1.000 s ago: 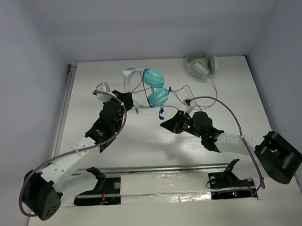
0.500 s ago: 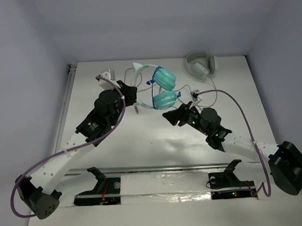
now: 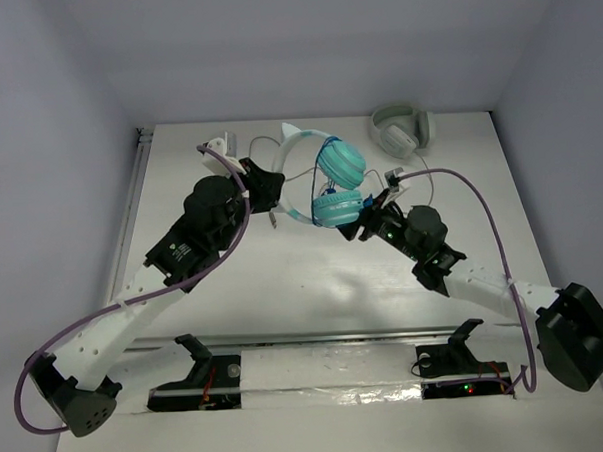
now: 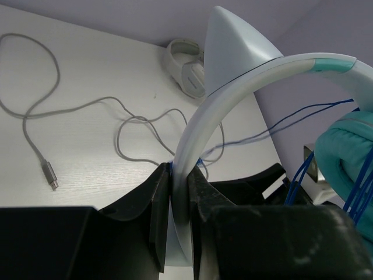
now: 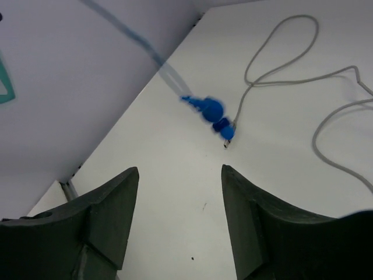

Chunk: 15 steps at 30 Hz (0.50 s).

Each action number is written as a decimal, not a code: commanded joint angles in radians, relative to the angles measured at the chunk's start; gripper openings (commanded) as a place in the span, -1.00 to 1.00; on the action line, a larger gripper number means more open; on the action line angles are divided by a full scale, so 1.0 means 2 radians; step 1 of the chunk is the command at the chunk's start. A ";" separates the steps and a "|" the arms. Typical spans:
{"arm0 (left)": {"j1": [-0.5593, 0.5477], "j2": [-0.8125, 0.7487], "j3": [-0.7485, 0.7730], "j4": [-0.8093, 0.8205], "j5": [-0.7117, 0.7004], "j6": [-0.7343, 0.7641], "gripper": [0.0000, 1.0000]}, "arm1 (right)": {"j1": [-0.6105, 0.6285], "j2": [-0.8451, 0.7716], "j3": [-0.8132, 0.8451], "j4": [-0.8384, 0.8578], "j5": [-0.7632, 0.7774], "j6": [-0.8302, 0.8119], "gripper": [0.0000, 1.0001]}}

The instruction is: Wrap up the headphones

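Note:
The headphones [image 3: 340,166] have two teal ear cups, a white headband [image 4: 233,87] and a thin blue cable [image 4: 303,111]. They hang above the table's back middle, lifted by the headband. My left gripper [image 3: 272,190] is shut on that headband; in the left wrist view the band is pinched between the black fingers [image 4: 180,172]. One teal cup [image 4: 349,157] shows at the right with blue cable wound over it. My right gripper [image 3: 361,221] stands open just beside the lower cup, holding nothing [image 5: 179,175]. The cable's blue plug [image 5: 213,111] dangles free ahead of it, blurred.
Grey-white headphones [image 3: 402,131] lie at the back right of the table. Their grey cable [image 4: 52,111] loops across the table, with its plug [image 4: 49,174] lying flat. The same grey cable [image 5: 280,52] runs beyond the right fingers. White walls close the back and sides.
The right gripper has opened, let go of the blue cable end, and moved up beside the lower ear cup. The left arm carried the headphones rightward and turned them.

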 commanded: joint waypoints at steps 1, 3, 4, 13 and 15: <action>-0.012 -0.007 0.021 0.047 0.011 -0.020 -1.00 | -0.002 0.006 0.023 0.051 -0.022 -0.024 0.25; -0.025 -0.007 0.019 0.049 0.008 -0.022 -1.00 | -0.002 0.026 0.039 0.067 -0.023 -0.022 0.17; -0.025 -0.007 0.019 0.050 0.006 -0.023 -1.00 | -0.002 0.036 0.046 0.081 -0.038 -0.019 0.19; -0.035 0.002 0.044 0.050 -0.003 -0.009 -1.00 | -0.002 0.050 0.062 0.036 0.028 -0.017 0.15; -0.035 0.003 0.049 0.051 -0.002 -0.008 -1.00 | -0.002 0.046 0.057 0.031 0.029 -0.018 0.12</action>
